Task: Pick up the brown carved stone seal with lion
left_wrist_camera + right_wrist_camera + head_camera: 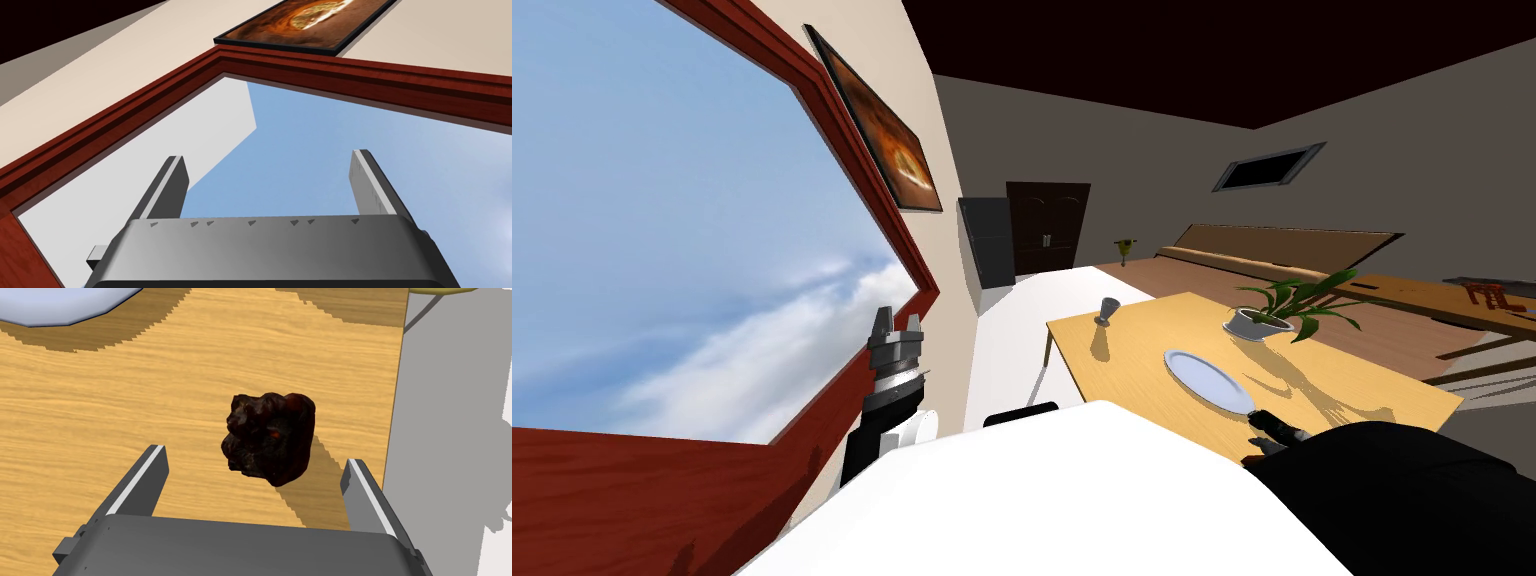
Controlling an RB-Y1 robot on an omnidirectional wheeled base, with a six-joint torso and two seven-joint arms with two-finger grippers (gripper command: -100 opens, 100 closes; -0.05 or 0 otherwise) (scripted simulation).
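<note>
1. The right gripper (pixel 255 457) hangs low over the wooden table (pixel 100 413); its two fingers are spread wide, grip nothing, and neither blade touches anything.
2. The dark brown carved seal (pixel 270 435) stands on the tabletop between those fingers, its near part level with their tips (a gap shows on both sides, narrower toward the finger nearer the table's edge).
3. The seal sits close to that edge, with grey floor beyond; a pale plate (pixel 50 303) lies further in on the table, well apart from the seal.
4. In the head view the same table also carries a potted plant (pixel 1282 310) and a small goblet (pixel 1108 310), both beyond the plate.
5. The left gripper (pixel 896 328) is held up at the robot's left side; its fingers stand apart and empty.
</note>
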